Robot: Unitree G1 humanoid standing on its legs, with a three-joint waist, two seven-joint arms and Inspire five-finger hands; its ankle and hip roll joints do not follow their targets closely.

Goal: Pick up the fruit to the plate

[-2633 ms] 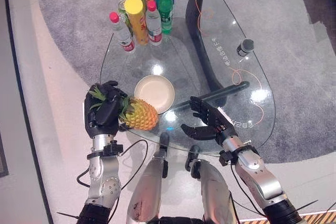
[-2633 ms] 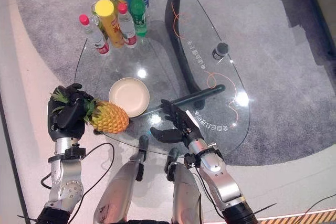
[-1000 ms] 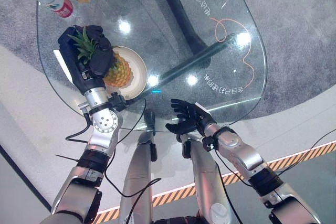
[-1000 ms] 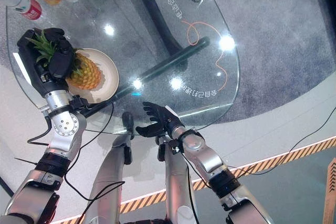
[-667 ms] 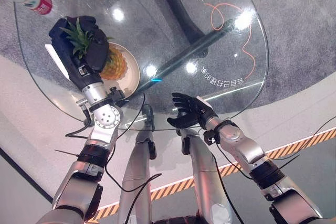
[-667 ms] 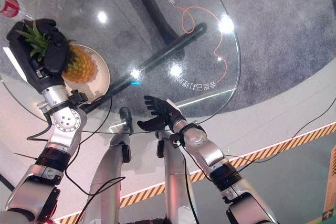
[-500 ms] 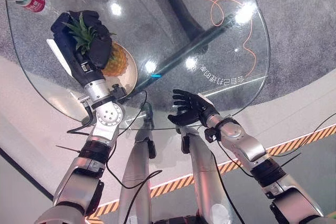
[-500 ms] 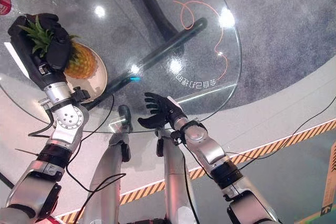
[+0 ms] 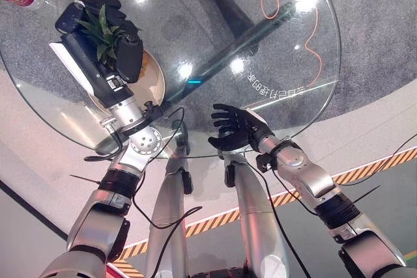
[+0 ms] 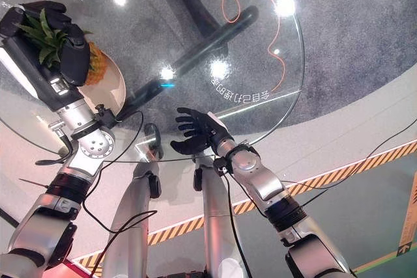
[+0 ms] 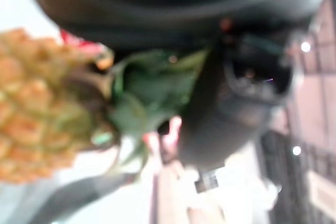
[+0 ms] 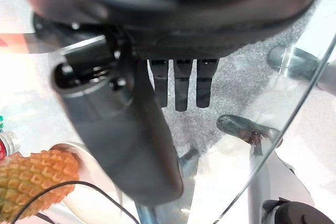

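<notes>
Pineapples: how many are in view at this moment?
1. The pineapple is gripped by its leafy crown in the left hand, over the plate on the glass table. None seems hidden.

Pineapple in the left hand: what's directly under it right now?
The cream round plate on the glass table lies under the yellow pineapple, whose green crown the left hand grips. The hand hides whether fruit and plate touch.

We look down on a rounded clear glass tabletop (image 9: 287, 50) carried by dark curved legs (image 9: 225, 1). A thin orange cord (image 9: 306, 30) loops across it, and bright ceiling lights glint off its surface. Under it lies a grey speckled carpet (image 9: 384, 24), bordered by pale smooth flooring (image 10: 365, 128) and a yellow-black striped tape line (image 10: 365, 170).
</notes>
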